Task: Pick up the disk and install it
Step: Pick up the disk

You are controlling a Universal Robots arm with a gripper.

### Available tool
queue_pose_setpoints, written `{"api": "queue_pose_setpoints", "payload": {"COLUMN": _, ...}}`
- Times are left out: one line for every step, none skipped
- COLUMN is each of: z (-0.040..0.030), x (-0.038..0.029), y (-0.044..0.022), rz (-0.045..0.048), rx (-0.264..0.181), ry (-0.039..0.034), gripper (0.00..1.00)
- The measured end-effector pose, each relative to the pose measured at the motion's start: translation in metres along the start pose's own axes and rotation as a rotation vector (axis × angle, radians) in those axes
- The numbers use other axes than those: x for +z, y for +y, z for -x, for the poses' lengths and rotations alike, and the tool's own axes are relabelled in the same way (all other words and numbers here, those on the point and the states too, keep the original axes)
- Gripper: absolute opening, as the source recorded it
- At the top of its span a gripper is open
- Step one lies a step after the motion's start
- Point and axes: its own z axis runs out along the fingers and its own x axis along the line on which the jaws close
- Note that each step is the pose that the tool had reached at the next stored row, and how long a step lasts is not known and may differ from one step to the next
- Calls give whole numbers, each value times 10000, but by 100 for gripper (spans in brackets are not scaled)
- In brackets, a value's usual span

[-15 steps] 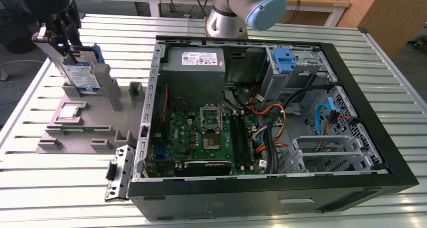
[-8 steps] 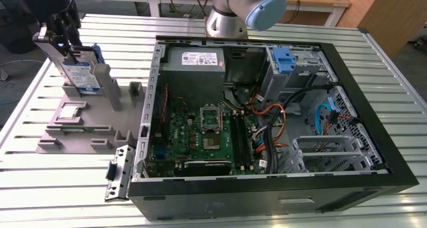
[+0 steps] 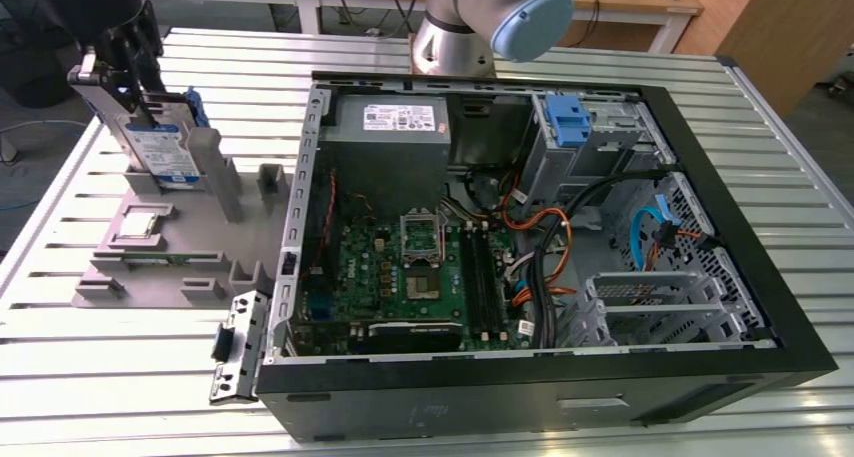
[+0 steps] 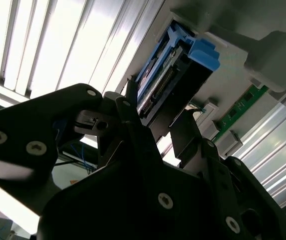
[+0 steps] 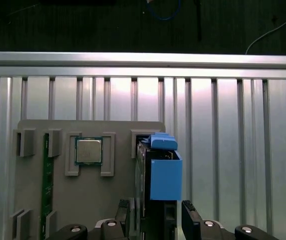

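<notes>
We're seeing the tool [image 3: 124, 82] straddling the top of the disk [image 3: 163, 152] at the exterior view's left; we can't tell whether it's clamping. The disk is standing upright in the grey tray [image 3: 174, 252] on the bench [image 3: 80, 377], showing its white-and-blue label. Grey posts [image 3: 224, 177] are standing just beside it, toward the open computer case [image 3: 534, 397]. In the first wrist view, a chip [image 5: 88, 150] and a memory stick [image 5: 46, 180] are sitting in the tray on one side of the disk; bench slats are running along the other.
</notes>
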Motion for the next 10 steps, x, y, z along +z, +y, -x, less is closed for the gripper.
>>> {"api": "queue_pose_setpoints", "payload": {"z": 0, "x": 0, "y": 0, "rz": 0, "rx": 0, "ry": 0, "gripper": 53}}
{"api": "queue_pose_setpoints", "payload": {"z": 0, "x": 0, "y": 0, "rz": 0, "rx": 0, "ry": 0, "gripper": 53}}
{"api": "queue_pose_setpoints", "payload": {"z": 0, "x": 0, "y": 0, "rz": 0, "rx": 0, "ry": 0, "gripper": 53}}
{"api": "queue_pose_setpoints", "payload": {"z": 0, "x": 0, "y": 0, "rz": -1, "rx": 0, "ry": 0, "gripper": 52}}
{"api": "queue_pose_setpoints", "payload": {"z": 0, "x": 0, "y": -1, "rz": 0, "rx": 0, "ry": 0, "gripper": 52}}
{"api": "queue_pose_setpoints", "payload": {"z": 0, "x": 0, "y": -1, "rz": 0, "rx": 0, "ry": 0, "gripper": 52}}
{"api": "queue_pose_setpoints", "payload": {"z": 0, "x": 0, "y": -1, "rz": 0, "rx": 0, "ry": 0, "gripper": 45}}
{"api": "queue_pose_setpoints", "payload": {"z": 0, "x": 0, "y": -1, "rz": 0, "rx": 0, "ry": 0, "gripper": 45}}
{"api": "queue_pose_setpoints", "payload": {"z": 0, "x": 0, "y": -1, "rz": -1, "rx": 1, "ry": 0, "gripper": 45}}
{"api": "queue_pose_setpoints", "payload": {"z": 0, "x": 0, "y": -1, "rz": -1, "rx": 0, "ry": 0, "gripper": 45}}
